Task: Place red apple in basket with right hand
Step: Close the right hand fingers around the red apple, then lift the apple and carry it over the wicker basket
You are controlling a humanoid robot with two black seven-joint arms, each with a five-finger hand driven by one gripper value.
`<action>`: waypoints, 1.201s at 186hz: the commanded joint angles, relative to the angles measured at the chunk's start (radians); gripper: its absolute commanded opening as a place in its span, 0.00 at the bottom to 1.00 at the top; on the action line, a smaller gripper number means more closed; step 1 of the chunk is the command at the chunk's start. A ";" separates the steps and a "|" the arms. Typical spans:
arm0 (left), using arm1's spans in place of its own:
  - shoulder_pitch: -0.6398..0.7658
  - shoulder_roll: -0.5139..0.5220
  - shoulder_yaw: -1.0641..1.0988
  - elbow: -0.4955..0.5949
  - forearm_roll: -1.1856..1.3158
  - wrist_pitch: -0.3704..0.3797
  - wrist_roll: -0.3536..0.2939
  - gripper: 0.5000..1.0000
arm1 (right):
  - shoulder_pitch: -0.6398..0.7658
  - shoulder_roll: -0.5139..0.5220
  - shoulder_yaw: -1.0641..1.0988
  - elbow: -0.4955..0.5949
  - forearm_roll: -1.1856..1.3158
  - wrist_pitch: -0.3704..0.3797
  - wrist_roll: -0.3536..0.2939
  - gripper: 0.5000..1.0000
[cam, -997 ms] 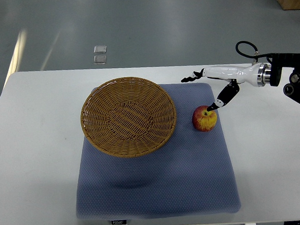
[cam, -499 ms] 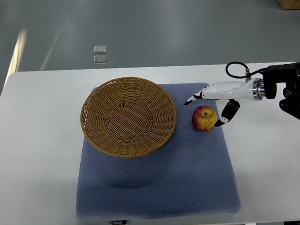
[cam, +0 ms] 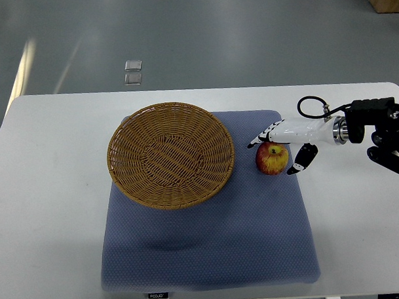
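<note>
A red and yellow apple (cam: 271, 159) sits on the blue-grey mat (cam: 209, 242), just right of the woven wicker basket (cam: 171, 154). My right hand (cam: 278, 147) comes in from the right edge and is lowered around the apple. Its white fingers (cam: 264, 135) lie along the apple's far side and its thumb (cam: 301, 159) is at the apple's right side. The fingers are spread and not closed on the fruit. The basket holds nothing. The left arm is out of view.
The mat lies on a white table (cam: 47, 203). The table's far edge borders a grey floor with a small clear object (cam: 133, 72) on it. My right forearm and black wrist unit (cam: 377, 129) hang over the table's right side.
My right hand has dropped and moved toward me, from above and behind the apple to straddling it, with fingers behind and thumb on its right. The apple and basket have not moved.
</note>
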 commanded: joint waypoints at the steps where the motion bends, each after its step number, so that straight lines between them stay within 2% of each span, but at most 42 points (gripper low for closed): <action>1: 0.000 0.000 0.000 0.000 0.000 0.000 0.000 1.00 | 0.000 0.011 0.000 0.002 0.000 0.001 0.000 0.83; 55: 0.000 0.000 0.000 0.000 0.000 0.000 0.000 1.00 | -0.008 0.018 -0.006 0.000 -0.005 -0.025 0.002 0.82; 67: 0.000 0.000 0.000 0.000 0.000 0.000 0.000 1.00 | -0.006 0.018 -0.008 0.000 -0.019 -0.033 0.002 0.74; 78: -0.001 0.000 0.000 0.000 0.000 0.000 0.000 1.00 | -0.006 0.018 -0.008 0.000 -0.022 -0.033 0.002 0.59; 100: -0.001 0.000 0.000 0.000 0.000 0.000 0.000 1.00 | -0.006 0.018 -0.008 0.000 -0.022 -0.036 0.003 0.57; 104: 0.000 0.000 0.000 0.000 0.000 0.000 0.000 1.00 | -0.006 0.018 -0.008 0.002 -0.023 -0.039 0.012 0.53; 115: 0.000 0.000 0.000 0.000 0.000 0.000 0.000 1.00 | -0.006 0.018 -0.008 0.002 -0.022 -0.039 0.012 0.50; 122: 0.000 0.000 0.000 0.000 0.000 0.000 0.000 1.00 | -0.006 0.018 -0.008 0.002 -0.023 -0.039 0.012 0.42; 144: -0.001 0.000 0.000 0.000 0.000 0.000 0.000 1.00 | -0.005 0.022 -0.008 0.002 -0.023 -0.039 0.011 0.30; 224: 0.000 0.000 0.000 0.000 0.000 0.000 0.000 1.00 | 0.057 0.011 -0.002 0.000 -0.023 -0.039 0.011 0.30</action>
